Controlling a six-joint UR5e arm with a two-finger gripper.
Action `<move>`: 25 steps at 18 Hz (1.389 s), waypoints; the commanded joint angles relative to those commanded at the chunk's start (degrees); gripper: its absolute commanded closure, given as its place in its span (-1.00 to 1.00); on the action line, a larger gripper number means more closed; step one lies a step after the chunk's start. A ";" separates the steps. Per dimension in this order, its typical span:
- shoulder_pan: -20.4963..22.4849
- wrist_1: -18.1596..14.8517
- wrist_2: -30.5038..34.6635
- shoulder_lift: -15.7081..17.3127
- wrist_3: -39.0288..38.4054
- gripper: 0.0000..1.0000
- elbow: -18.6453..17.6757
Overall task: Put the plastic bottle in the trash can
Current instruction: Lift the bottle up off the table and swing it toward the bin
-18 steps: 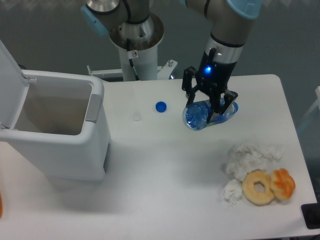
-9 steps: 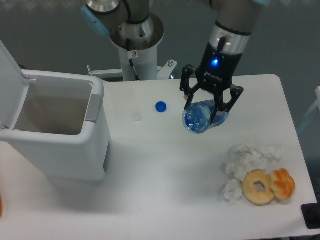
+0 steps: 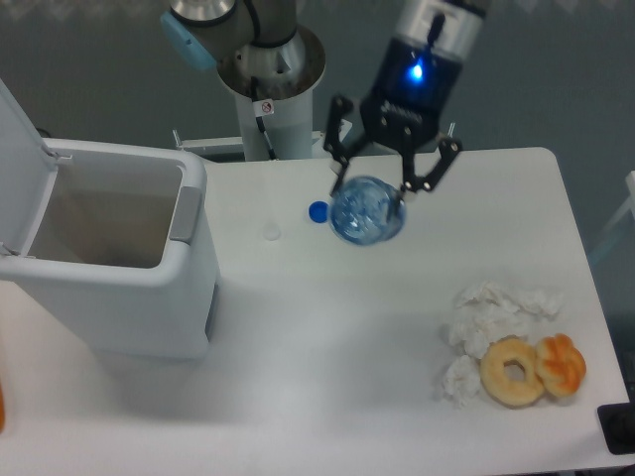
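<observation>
The white table [image 3: 327,337] is seen from above. The trash can [image 3: 119,297] is set at its left side, with the lid [image 3: 20,169] swung open. The gripper [image 3: 369,203] is closed around the plastic bottle [image 3: 365,211], which is held clear of the tabletop, right of the small blue cap [image 3: 317,210]. Crumpled tissue [image 3: 491,312], a doughnut [image 3: 513,371] and an orange pastry [image 3: 562,363] are gathered near the right front corner.
</observation>
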 joint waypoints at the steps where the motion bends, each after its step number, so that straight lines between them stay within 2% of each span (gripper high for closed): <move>1: 0.09 0.00 -0.53 0.88 -0.18 -0.30 -0.18; 3: 0.09 0.00 -2.37 2.29 -0.35 -0.30 -0.44; 11: -0.79 0.17 -11.77 8.62 -9.84 -0.30 -0.88; 14: -1.40 0.09 -12.75 10.11 -10.81 -0.30 -2.02; 22: -6.15 0.62 -12.92 10.29 -10.82 -0.30 -3.43; 25: -7.82 1.84 -13.80 10.21 -10.73 -0.30 -3.69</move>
